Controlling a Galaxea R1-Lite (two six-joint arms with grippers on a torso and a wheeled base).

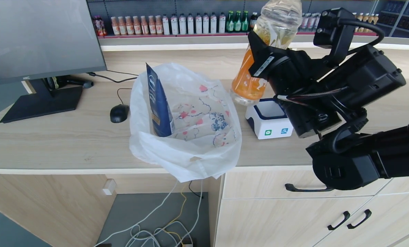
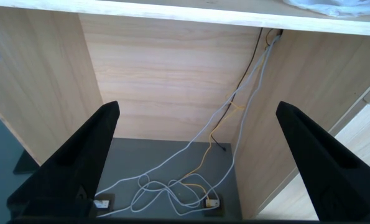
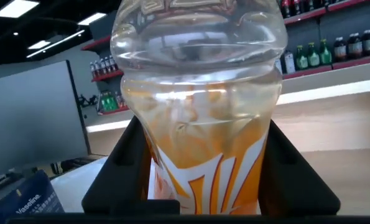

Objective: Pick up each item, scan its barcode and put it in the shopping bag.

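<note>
A: Where's the left gripper [image 2: 197, 106]?
B: Low in front of the pale wooden counter [image 1: 53, 137], fingers spread wide with nothing between them, loose white and yellow cables [image 2: 172, 186] beyond.
A: The bag?
B: The white plastic shopping bag [image 1: 204, 151] sits open at the counter's front edge, with a dark blue pouch [image 1: 159, 103] upright inside.
A: The bottle?
B: The clear plastic bottle of orange drink [image 1: 250, 82] is pinched by the right gripper [image 3: 203, 180], tilted over the white box scanner [image 1: 271, 128].
</note>
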